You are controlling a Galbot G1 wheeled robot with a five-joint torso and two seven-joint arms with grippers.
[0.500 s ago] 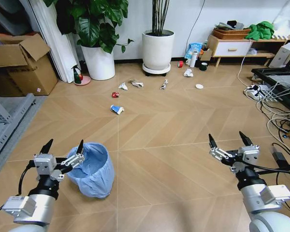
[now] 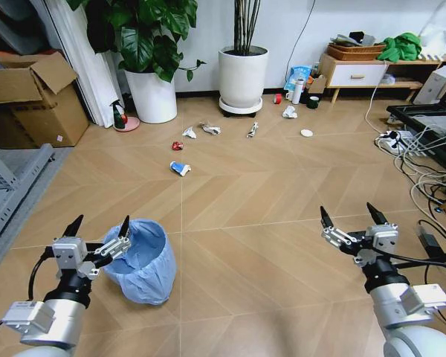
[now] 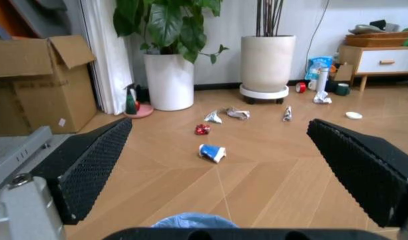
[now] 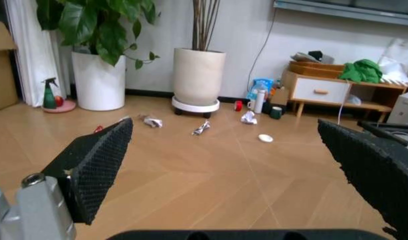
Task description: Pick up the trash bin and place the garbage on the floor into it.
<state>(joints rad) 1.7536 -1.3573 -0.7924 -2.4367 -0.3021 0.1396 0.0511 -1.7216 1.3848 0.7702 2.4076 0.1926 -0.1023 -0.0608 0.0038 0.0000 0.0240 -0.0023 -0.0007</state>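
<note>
Trash bin [image 2: 140,262] on the floor [image 2: 245,216], partly hidden behind left gripper [image 2: 100,227], fingers spread. Right gripper [image 2: 349,216] spread. Garbage [image 2: 180,169] lies far off. Nothing has shifted noticeably.

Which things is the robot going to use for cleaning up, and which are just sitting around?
For the job:
- trash bin, beside the open left gripper
- red can
- blue-white cup
- paper wads
- squeezed tube
- white disc
- open right gripper, over bare floor

Just sitting around:
- plant pots
- cardboard box
- spray bottle
- cables
</note>
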